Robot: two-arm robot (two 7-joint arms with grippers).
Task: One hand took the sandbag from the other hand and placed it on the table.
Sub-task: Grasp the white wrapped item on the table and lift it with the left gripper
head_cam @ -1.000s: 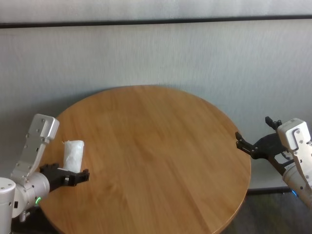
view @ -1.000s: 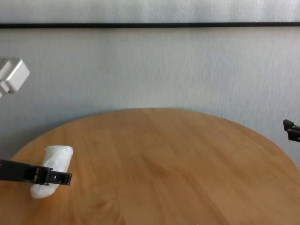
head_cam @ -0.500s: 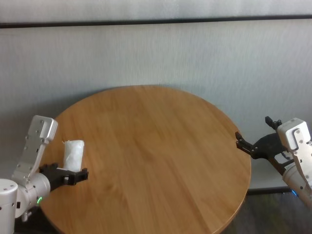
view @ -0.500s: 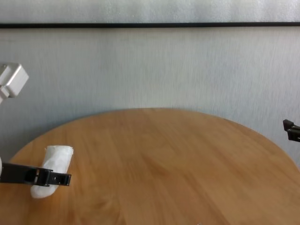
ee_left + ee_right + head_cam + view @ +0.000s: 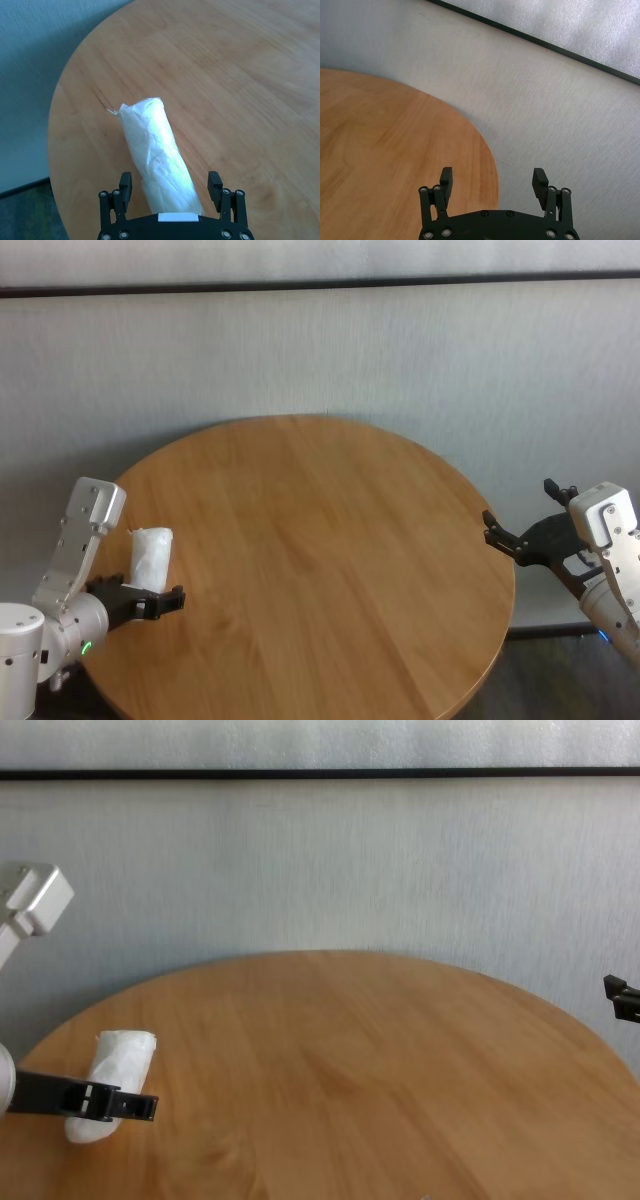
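The white crinkled sandbag (image 5: 150,554) lies on the round wooden table (image 5: 330,540) near its left edge. My left gripper (image 5: 167,603), the one with the green ring, is open. Its fingers stand on either side of the bag's near end without touching it, as the left wrist view shows (image 5: 170,182). In that view the sandbag (image 5: 157,155) rests on the table top (image 5: 240,75). In the chest view one black finger (image 5: 120,1103) crosses in front of the sandbag (image 5: 112,1075). My right gripper (image 5: 516,500), with the blue ring, is open and empty just off the table's right edge (image 5: 492,177).
A grey wall with a dark horizontal strip (image 5: 320,285) stands behind the table. The floor shows past the table's left edge in the left wrist view (image 5: 30,210).
My left arm has shifted slightly, its wrist a little lower. The sandbag lies in the same place and the right arm has not moved.
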